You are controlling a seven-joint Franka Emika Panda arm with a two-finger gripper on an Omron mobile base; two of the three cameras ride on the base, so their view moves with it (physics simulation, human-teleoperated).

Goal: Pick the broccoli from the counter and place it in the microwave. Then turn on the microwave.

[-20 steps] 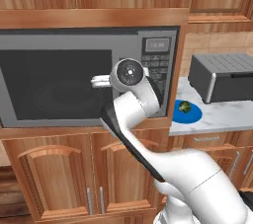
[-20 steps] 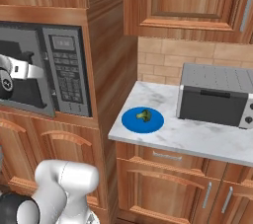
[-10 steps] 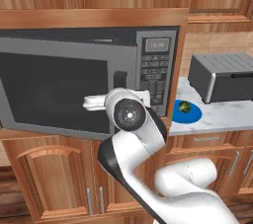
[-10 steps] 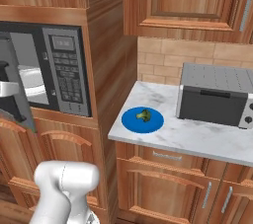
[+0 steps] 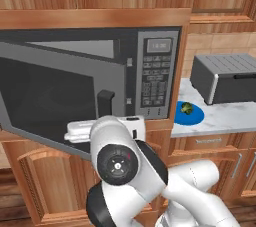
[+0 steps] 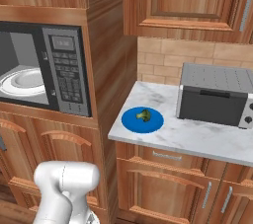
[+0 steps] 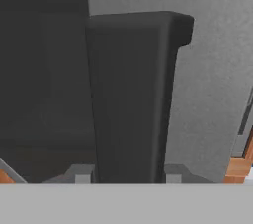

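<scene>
The microwave stands with its dark glass door swung partly open. My gripper is shut on the door's black vertical handle, which fills the gap between both fingertips in the hand view. The broccoli is a small green floret lying on a blue plate on the marbled counter, right of the microwave and well away from my gripper.
A white round turntable plate lies inside the microwave cavity. A grey toaster oven stands at the back of the counter. Wooden cabinets surround the microwave above and below. My own arm bulks large in the lower left base view.
The microwave door has swung further open, toward the base. My arm has come back and down with the handle in its grip. Broccoli and plate have not moved.
</scene>
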